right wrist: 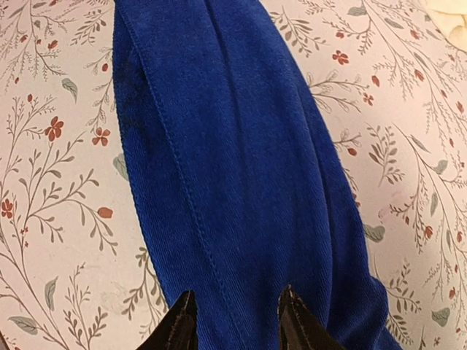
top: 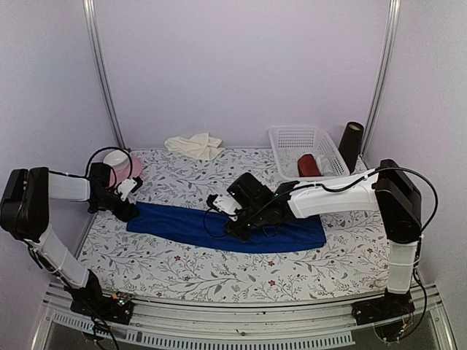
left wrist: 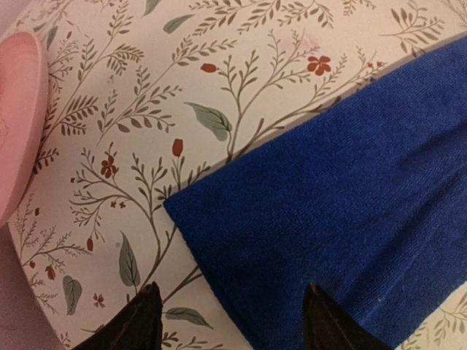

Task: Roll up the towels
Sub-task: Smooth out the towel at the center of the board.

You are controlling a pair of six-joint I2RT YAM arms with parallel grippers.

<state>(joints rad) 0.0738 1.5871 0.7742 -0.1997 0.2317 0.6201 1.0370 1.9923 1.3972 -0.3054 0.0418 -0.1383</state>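
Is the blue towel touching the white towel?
Apart. The top view shows bare flowered table between the blue towel and the cream towel at the back.

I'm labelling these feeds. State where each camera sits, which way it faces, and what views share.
Top external: high behind the bases, facing down on the table; both arms show.
Left wrist: on the left arm, facing down at a corner of the blue towel; the left pincer shows.
Right wrist: on the right arm, facing down along that towel's middle; the right pincer shows.
Shared: all three see the blue towel on the table.
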